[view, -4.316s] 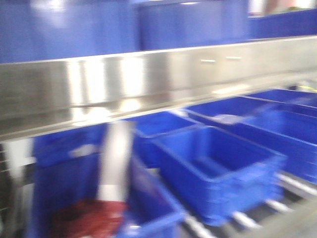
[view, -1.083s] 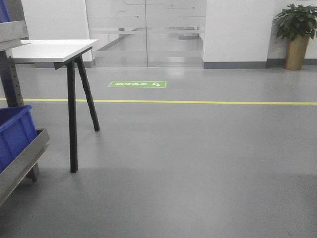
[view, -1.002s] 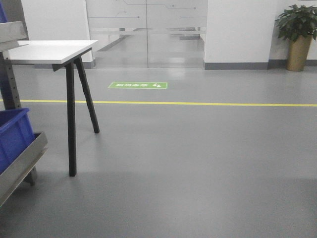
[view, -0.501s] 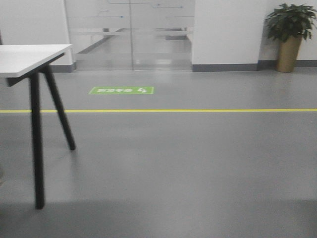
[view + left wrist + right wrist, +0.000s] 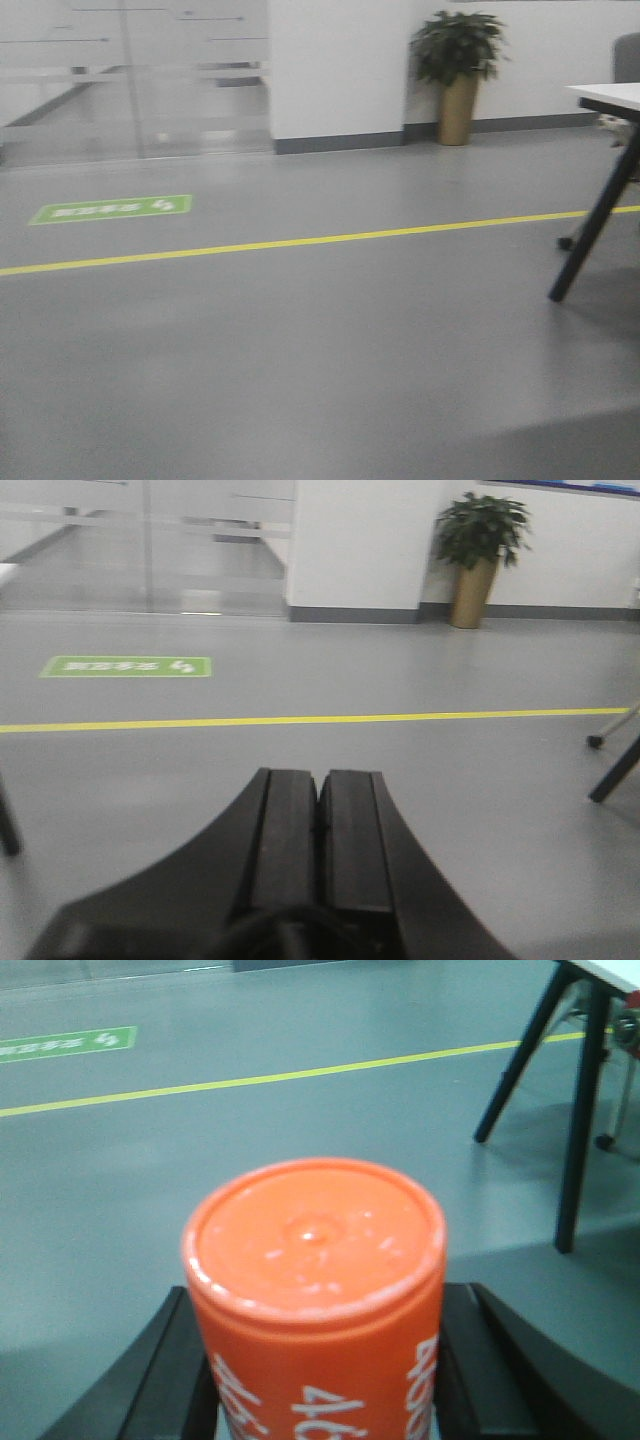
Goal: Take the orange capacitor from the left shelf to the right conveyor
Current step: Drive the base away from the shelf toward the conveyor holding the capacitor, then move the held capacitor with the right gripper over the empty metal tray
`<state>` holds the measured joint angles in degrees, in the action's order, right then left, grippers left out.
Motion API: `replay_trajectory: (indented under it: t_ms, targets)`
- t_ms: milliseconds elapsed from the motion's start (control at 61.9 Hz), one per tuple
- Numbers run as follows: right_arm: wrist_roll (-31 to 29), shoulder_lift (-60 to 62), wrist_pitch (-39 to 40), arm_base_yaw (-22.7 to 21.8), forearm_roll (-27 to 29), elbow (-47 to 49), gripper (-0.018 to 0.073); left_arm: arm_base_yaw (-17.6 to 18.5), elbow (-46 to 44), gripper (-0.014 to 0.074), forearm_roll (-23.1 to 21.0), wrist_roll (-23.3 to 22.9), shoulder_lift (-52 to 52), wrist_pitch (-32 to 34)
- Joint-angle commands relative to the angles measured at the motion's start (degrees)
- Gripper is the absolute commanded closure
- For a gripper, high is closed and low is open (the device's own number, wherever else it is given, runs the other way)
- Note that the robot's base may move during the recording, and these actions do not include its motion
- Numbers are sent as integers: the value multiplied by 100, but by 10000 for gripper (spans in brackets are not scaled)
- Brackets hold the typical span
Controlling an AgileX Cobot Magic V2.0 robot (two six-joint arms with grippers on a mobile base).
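Orange capacitor tight between right fingers; left fingers together, empty; grey floor beyond.

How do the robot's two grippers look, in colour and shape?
Both are plain black. The left gripper has two long, flat, rectangular pads, and its body widens below them in smooth curves. Of the right gripper only dark, sloping fingers show at each side. No cables or markings are visible.
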<state>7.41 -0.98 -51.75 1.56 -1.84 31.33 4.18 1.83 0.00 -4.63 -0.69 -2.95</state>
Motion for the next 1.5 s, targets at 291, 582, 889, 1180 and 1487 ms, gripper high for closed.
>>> replay_trajectory:
  t_ms: [291,582,889,1180,1487]
  targets:
    - [-47,-111,489,-13,-54,174,419,24,-30,701,0,-8,-112,512]
    - [-47,-111,489,-13,-54,174,419,24,-30,701,0,-8,-112,512]
    - [-47,-111,489,-13,-54,174,419,24,-30,701,0,-8,-112,512]
    - [-47,-111,489,-13,-54,174,419,24,-30,701,0,-8,-112,512]
    - [-47,-111,489,-13,-54,174,419,24,-30,701,0,-8,-112,512]
